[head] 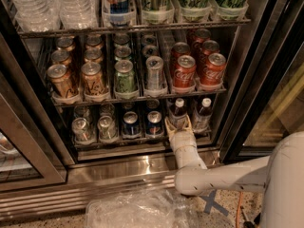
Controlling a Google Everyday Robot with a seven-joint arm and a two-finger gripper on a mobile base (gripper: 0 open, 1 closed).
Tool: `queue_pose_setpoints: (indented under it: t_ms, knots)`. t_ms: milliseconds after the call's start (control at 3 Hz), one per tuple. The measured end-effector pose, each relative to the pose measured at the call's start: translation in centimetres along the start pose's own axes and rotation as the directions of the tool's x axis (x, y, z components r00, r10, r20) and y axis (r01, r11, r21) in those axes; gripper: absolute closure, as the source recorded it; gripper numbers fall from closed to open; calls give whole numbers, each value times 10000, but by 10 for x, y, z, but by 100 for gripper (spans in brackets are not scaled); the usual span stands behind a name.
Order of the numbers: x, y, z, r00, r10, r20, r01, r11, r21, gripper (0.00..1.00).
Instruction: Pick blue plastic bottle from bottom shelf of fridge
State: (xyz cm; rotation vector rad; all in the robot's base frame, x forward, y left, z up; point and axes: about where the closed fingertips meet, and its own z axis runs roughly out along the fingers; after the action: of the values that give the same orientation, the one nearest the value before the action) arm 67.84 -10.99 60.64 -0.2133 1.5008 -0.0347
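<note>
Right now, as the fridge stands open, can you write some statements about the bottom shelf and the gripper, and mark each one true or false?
1. The gripper is at the bottom shelf, its open fingers on either side of the blue plastic bottle. True.
2. The red cola cans stand on the bottom shelf. False: they stand on the rack above it.
3. A second white-capped bottle stands beside the blue plastic bottle, to its right in the camera view. True.
4. The blue plastic bottle is lifted out of the fridge. False: it stands upright on the bottom shelf.
5. The short blue cans are on the top rack. False: they are on the bottom shelf.
</note>
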Motion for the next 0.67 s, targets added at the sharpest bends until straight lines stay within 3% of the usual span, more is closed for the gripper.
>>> queue_pose_setpoints:
  t_ms: [333,667]
  knots:
    - [-1,2,-3,9998,155,120,-156,9999,43,100]
    - [-14,5,-9,9972,371,645,-384,9991,179,100]
